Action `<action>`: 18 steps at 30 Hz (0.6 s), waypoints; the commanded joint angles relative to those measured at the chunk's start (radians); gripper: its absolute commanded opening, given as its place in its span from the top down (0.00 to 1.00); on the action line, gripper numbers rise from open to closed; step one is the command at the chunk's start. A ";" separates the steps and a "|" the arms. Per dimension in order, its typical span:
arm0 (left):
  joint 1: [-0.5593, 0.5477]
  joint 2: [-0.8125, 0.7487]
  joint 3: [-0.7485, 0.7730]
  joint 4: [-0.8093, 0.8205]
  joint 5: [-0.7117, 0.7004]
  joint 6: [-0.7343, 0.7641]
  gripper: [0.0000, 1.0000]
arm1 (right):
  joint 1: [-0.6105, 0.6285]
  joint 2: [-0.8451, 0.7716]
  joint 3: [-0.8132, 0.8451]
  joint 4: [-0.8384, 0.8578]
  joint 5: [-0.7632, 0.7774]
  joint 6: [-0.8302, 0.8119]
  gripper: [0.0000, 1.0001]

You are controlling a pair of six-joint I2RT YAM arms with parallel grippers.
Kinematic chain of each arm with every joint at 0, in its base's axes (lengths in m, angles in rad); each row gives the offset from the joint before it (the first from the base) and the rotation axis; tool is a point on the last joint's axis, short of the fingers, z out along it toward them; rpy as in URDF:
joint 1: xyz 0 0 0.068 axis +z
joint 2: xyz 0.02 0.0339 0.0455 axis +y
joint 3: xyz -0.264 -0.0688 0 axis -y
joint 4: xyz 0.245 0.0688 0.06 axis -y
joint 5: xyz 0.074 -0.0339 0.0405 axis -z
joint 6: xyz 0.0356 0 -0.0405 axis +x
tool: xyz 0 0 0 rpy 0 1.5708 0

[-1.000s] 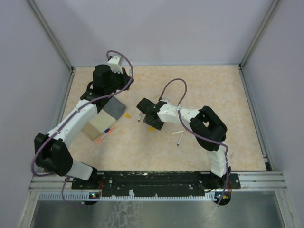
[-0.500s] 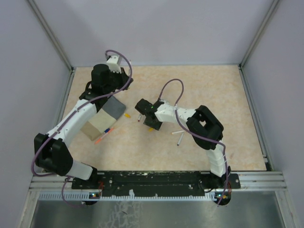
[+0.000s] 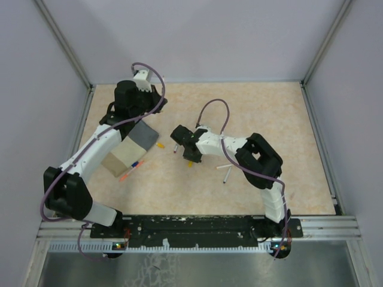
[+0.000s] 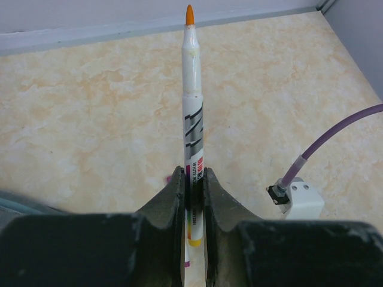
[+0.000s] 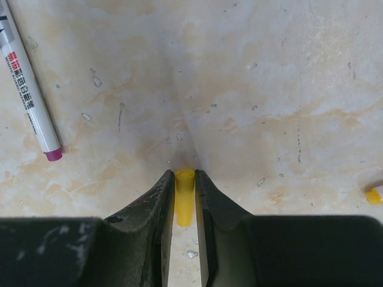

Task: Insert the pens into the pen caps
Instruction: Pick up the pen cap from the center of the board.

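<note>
My left gripper (image 4: 192, 179) is shut on a white pen (image 4: 191, 113) with an orange tip (image 4: 189, 14) that points toward the back wall. In the top view this gripper (image 3: 154, 92) is at the back left. My right gripper (image 5: 184, 179) is shut on a short yellow pen cap (image 5: 184, 200), low over the table. In the top view this gripper (image 3: 190, 156) is at the middle, with the yellow cap (image 3: 190, 162) under it. A pen with a magenta end (image 5: 27, 89) lies to its left. The yellow end of a white pen lies at the right edge.
A beige and grey cloth lies under the left arm. Two pens (image 3: 131, 170) lie beside the cloth. A yellow cap (image 3: 160, 144) and a pen (image 3: 175, 147) lie left of the right gripper. A white pen (image 3: 226, 171) lies under the right arm.
My right gripper has shifted slightly to the left, with the yellow cap between its fingers. The left arm has hardly moved.
</note>
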 commanded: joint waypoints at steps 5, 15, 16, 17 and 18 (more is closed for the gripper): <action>0.016 0.017 0.000 0.032 0.037 -0.012 1.00 | -0.001 -0.055 -0.109 0.151 -0.053 -0.249 0.81; 0.024 0.017 0.002 0.031 0.044 -0.017 1.00 | -0.058 -0.204 -0.295 0.262 -0.187 -0.595 0.80; 0.026 0.018 0.001 0.031 0.045 -0.017 1.00 | -0.070 -0.222 -0.314 0.269 -0.198 -0.616 0.80; 0.027 0.018 0.001 0.031 0.048 -0.018 1.00 | -0.078 -0.236 -0.329 0.270 -0.217 -0.637 0.80; 0.028 0.018 0.001 0.032 0.049 -0.018 1.00 | -0.084 -0.249 -0.339 0.268 -0.227 -0.656 0.79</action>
